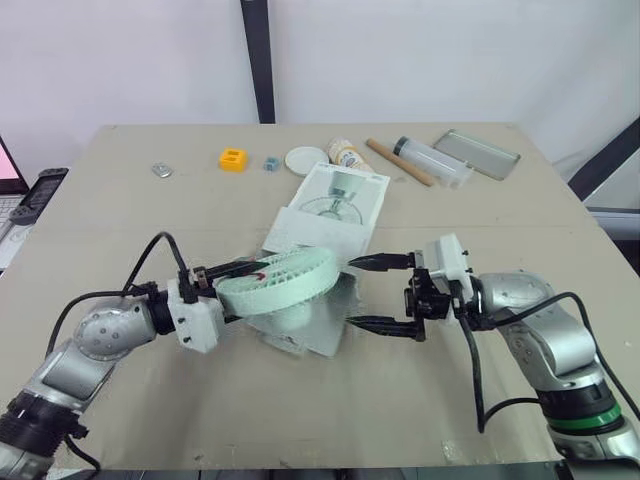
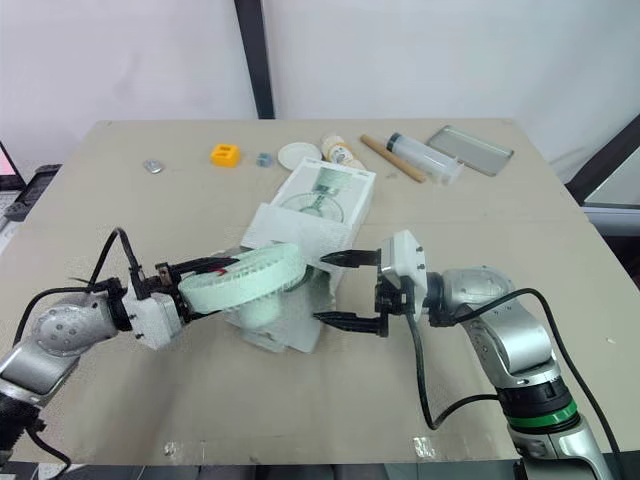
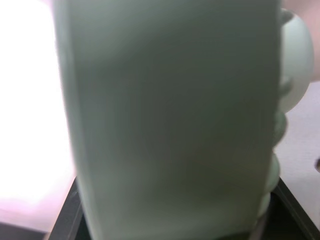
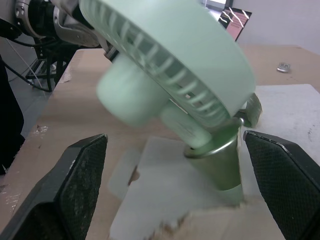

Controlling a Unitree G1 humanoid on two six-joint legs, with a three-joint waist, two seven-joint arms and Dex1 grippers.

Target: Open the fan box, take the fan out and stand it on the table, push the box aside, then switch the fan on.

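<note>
A pale green fan hangs tilted over the open near end of the white fan box, which has a picture of the fan on its lid. My left gripper is shut on the fan's round head from the left, and the rim sits close in the left wrist view. In the right wrist view the fan's foot is low over the box's white flap. My right gripper stands open just right of the fan, with one finger on each side of the foot and not touching it.
Along the table's far edge lie a yellow block, a white lid, a small bottle, a wooden stick, a clear tube and a metal tray. A small metal piece lies far left.
</note>
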